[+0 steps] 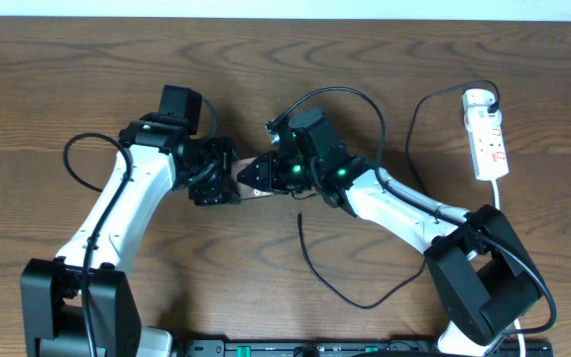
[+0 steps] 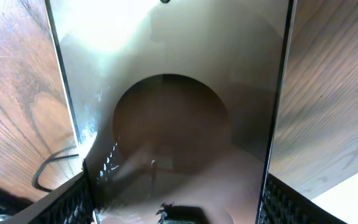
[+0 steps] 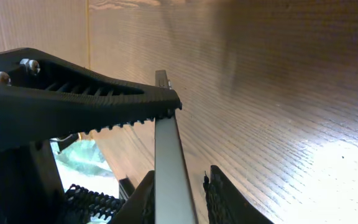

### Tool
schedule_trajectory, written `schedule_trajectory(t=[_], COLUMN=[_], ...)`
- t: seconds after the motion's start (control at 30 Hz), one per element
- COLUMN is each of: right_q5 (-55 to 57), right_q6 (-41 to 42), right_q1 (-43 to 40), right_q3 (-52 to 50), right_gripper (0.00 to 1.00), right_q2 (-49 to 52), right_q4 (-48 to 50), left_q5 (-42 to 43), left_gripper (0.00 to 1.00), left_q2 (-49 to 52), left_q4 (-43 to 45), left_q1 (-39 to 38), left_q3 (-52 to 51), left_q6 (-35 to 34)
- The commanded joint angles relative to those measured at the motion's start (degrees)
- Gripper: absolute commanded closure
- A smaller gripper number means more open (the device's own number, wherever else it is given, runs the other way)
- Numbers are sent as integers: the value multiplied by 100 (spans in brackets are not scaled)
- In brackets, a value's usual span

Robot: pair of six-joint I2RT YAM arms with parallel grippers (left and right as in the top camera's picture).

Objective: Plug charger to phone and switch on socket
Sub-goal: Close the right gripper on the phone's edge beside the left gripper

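Phone point(image 2: 166, 56) glossy, mirror-like; table point(image 1: 67, 79) matt wood grain; fingers point(image 3: 73, 106) black ridged plastic.

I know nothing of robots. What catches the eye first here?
In the middle, the left pincer grips the phone and the right pincer is closing on it; its glossy face fills the left wrist view. The charger lies loose below in the overhead view, tip unplugged, its cable looping to the white socket at the right edge.
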Motion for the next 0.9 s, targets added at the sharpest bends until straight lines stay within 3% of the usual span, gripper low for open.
schedule_trajectory(t=[0.0, 0.2, 0.43, 0.47, 0.57, 0.63, 0.7, 0.87], right_q5=[70, 70, 70, 70, 70, 68, 70, 66], right_q6=[-105, -101, -103, -103, -103, -103, -103, -105], right_q1=[31, 31, 31, 31, 28, 22, 11, -87], right_q3=[42, 42, 42, 42, 42, 42, 42, 42], right_gripper=[81, 99, 99, 99, 99, 99, 99, 99], right_q2=[31, 31, 33, 31, 31, 31, 33, 31], right_q4=[-11, -9, -9, -9, -9, -9, -9, -11], left_q5=[120, 120, 118, 118, 118, 120, 120, 122], left_gripper=[93, 93, 93, 87, 52, 35, 12, 7], left_q2=[-116, -116, -116, -116, -116, -116, -116, -116], left_q4=[57, 61, 59, 59, 57, 55, 55, 52], left_q1=[-120, -125, -125, -125, -125, -125, -125, -125], left_q3=[133, 133, 133, 133, 133, 133, 133, 133], left_q6=[24, 24, 26, 26, 28, 28, 28, 31])
